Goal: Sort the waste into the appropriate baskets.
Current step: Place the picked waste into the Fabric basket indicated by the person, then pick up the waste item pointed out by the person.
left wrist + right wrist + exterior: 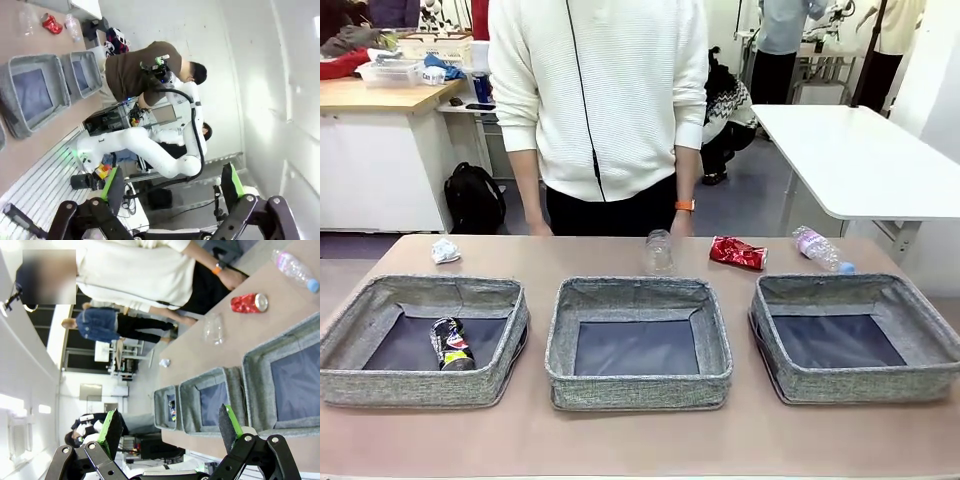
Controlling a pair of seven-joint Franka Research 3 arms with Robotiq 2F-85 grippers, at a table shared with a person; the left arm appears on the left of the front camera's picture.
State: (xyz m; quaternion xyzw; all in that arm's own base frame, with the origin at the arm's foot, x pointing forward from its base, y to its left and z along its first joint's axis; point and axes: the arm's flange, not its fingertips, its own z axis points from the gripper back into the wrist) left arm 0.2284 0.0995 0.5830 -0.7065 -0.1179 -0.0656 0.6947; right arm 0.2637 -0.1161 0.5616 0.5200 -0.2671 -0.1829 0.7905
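Three grey baskets stand in a row: the left basket (pixel 420 386) holds a dark drink can (pixel 451 344), while the middle basket (pixel 638 390) and right basket (pixel 860 384) hold nothing. Beyond them on the table lie a white paper wad (pixel 445 251), a clear bottle (pixel 659 250) on its side, a crushed red can (pixel 737 253) and a lying clear bottle with a blue cap (pixel 820 248). My left gripper (pixel 172 182) is open, high off the table's near side. My right gripper (pixel 170 432) is open too, high off the table's near side, with the red can (pixel 248 303) far ahead.
A person in a white sweater stands at the far edge, one hand (pixel 682 222) hanging near the left bottle. A white table (pixel 860 160) stands behind at the right. In the left wrist view my right arm (pixel 134 142) shows farther off.
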